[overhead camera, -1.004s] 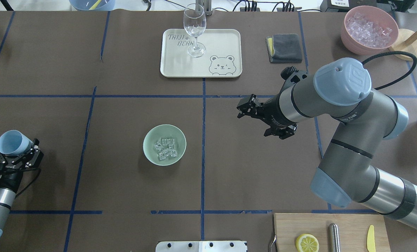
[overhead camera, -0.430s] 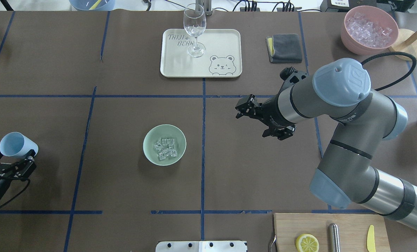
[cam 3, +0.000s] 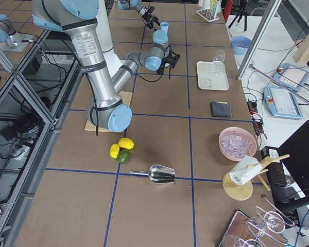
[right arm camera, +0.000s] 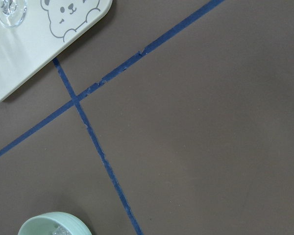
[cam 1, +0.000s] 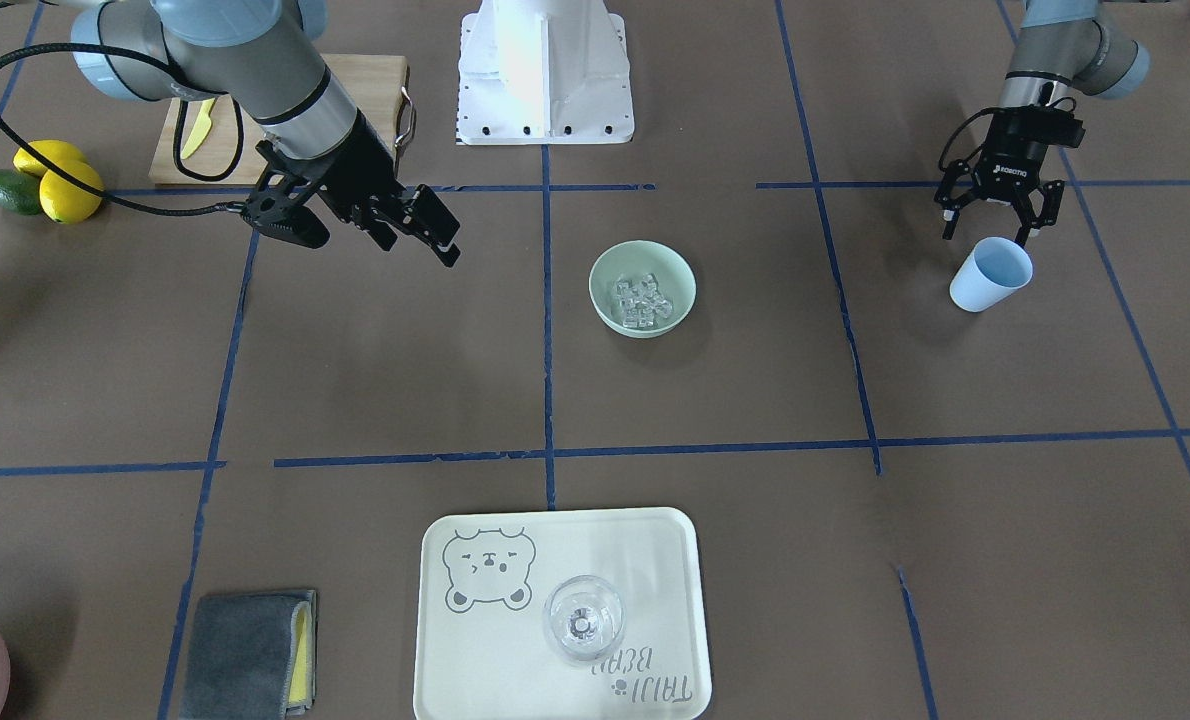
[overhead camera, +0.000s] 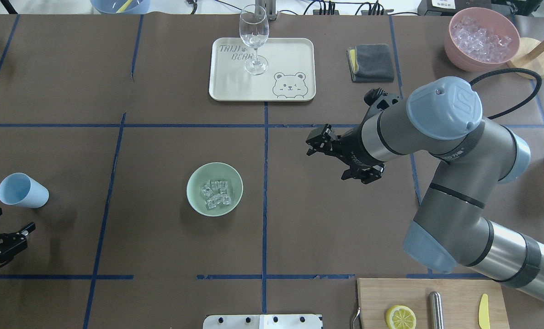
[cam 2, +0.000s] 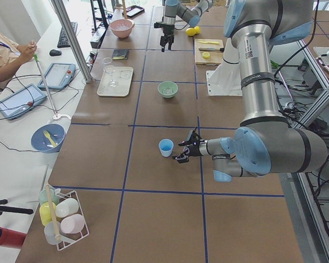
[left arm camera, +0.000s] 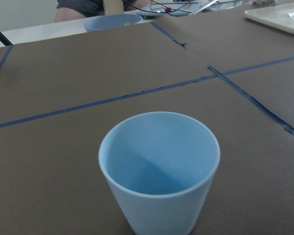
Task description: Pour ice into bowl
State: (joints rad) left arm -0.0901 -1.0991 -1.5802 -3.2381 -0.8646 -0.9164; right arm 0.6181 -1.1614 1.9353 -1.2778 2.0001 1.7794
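The pale mint-green bowl (overhead camera: 194, 201) stands left of the table's centre line, with a small heap of clear ice cubes (overhead camera: 216, 193) inside it. Both also show in the front view, the bowl (cam 1: 677, 310) and the ice (cam 1: 641, 294). A light blue cup (overhead camera: 23, 190) stands upright and empty at the table's left edge; it fills the left wrist view (left arm camera: 159, 171). My left gripper (overhead camera: 9, 220) is open and empty, a short way in front of the cup. My right gripper (overhead camera: 317, 141) looks open and empty, hovering right of the bowl.
A pink bowl (overhead camera: 455, 50) of ice stands at the far right corner. A cream tray (overhead camera: 290, 55) with a wine glass (overhead camera: 254, 39) is at the back centre, with a grey cloth (overhead camera: 371, 62) beside it. A cutting board (overhead camera: 455, 292) with a lemon slice (overhead camera: 400, 317) is near right.
My left gripper has let go of the blue cup and drawn back from it. The cup now stands on the table. My right gripper has shifted slightly left.
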